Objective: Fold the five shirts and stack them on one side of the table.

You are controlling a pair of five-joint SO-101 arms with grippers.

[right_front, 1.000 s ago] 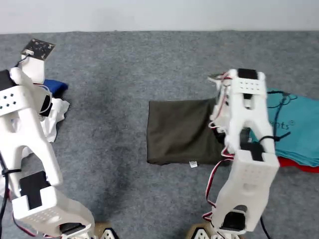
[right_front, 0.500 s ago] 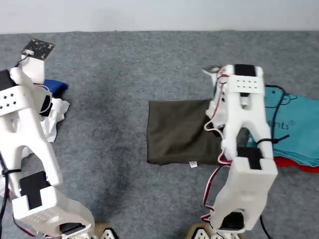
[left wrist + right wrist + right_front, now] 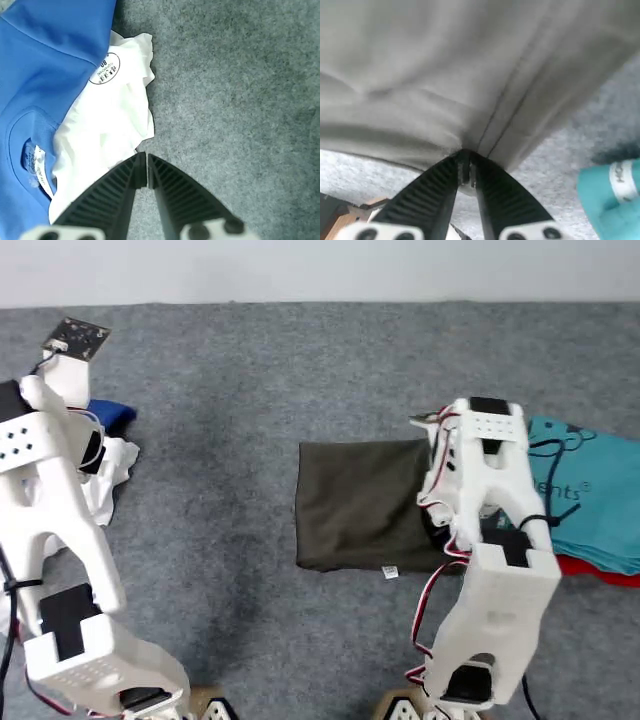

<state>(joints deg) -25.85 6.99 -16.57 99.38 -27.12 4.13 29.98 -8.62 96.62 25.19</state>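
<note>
A dark olive shirt point(image 3: 360, 502), folded into a rectangle, lies mid-table. My right arm point(image 3: 487, 490) stands over its right edge. In the right wrist view my right gripper point(image 3: 464, 161) is shut on a fold of that olive cloth point(image 3: 445, 75). At the table's right lies a teal shirt point(image 3: 590, 500) on a red one point(image 3: 600, 570). At the far left a crumpled white shirt point(image 3: 115, 470) and a blue shirt point(image 3: 112, 415) lie under my left arm point(image 3: 50, 470). My left gripper point(image 3: 147, 162) is shut, its tips at the edge of the white shirt point(image 3: 110, 115) beside the blue shirt point(image 3: 45, 60).
Grey carpet-like table cover point(image 3: 220, 570) runs open between the two arms and along the far side. A corner of the teal shirt point(image 3: 610, 200) lies close to the right gripper. Both arm bases stand at the near edge.
The right arm shifted slightly toward the far side, then came back nearer. The olive shirt barely shifted with it. The left arm has not moved.
</note>
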